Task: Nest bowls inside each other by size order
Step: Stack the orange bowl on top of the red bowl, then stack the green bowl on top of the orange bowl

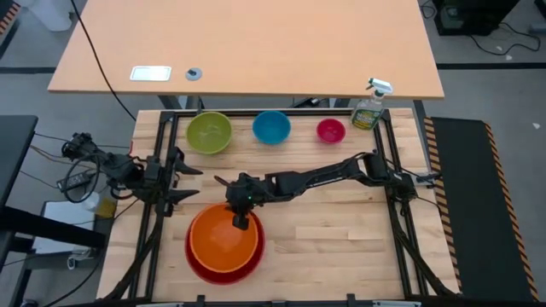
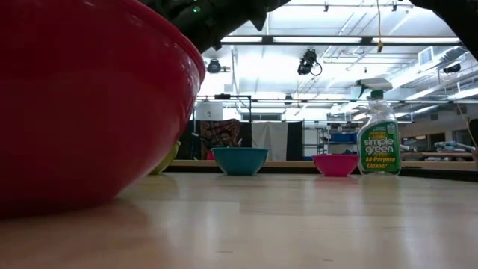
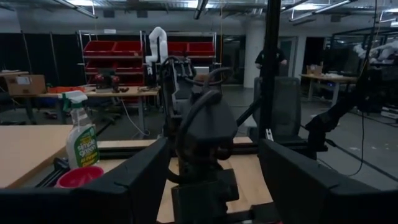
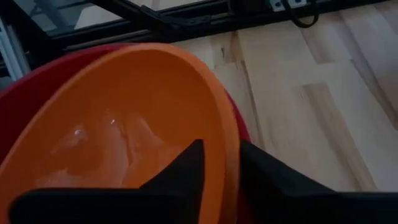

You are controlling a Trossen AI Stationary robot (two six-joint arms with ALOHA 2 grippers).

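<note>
Orange bowl (image 4: 137, 118) seated in red bowl (image 1: 200, 263) at table front. Rim straddled by right gripper (image 4: 217, 163), one finger inside, one outside (opening around thin wall). Left gripper (image 1: 182, 177) parked at left edge, fingers apart. Glossy plastic judged light, stiff, slippery; rim judged best hold.

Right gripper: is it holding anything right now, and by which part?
No. The right gripper is opening around the orange bowl's rim, one finger inside and one outside, with the bowl sitting in the red bowl.
</note>
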